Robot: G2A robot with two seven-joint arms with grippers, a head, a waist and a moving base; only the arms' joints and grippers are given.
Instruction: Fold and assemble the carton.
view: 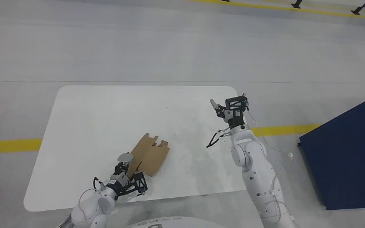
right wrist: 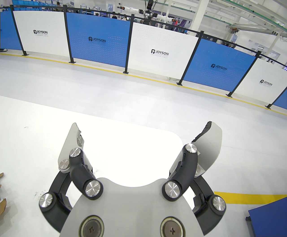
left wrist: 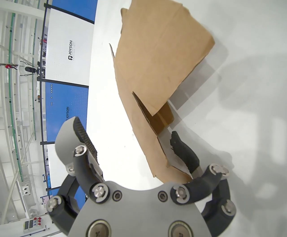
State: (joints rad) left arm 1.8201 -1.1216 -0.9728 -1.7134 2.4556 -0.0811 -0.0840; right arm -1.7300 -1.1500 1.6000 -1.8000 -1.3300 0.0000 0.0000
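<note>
Straddling the carton (left wrist: 157, 67) edge, left end effector (left wrist: 124, 129), fingers (left wrist: 77, 132) spread.

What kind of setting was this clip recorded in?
Probably a fenced-off robot cell in a large industrial hall: blue and white partition panels ring a smooth grey floor with a yellow line, roof beams run overhead, and the carton lies on a white table.

1 carton (view: 149, 155), 1 table (view: 102, 114), 2 tools: L tool (left wrist: 124, 129), R tool (right wrist: 142, 125).
</note>
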